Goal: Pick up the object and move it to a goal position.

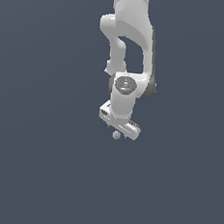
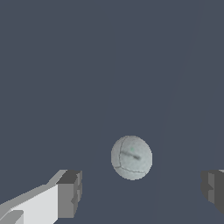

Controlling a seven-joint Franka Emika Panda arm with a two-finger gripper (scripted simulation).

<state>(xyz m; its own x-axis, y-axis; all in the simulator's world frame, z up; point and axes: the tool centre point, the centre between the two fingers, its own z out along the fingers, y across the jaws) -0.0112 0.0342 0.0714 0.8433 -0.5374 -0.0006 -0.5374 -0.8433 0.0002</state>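
The object is a small pale grey-blue ball lying on the dark slate surface. In the exterior view the white arm reaches down over it and my gripper hangs right above the ball, which shows plainly below it. The wrist view shows my gripper open: one grey fingertip stands on one side and the other fingertip on the other, wide apart. The ball sits in the gap between them, a little beyond the tips and nearer the first finger. Neither finger touches it.
The flat dark grey-blue ground fills both views. The white arm links rise above the gripper in the exterior view. No goal marker or other object shows.
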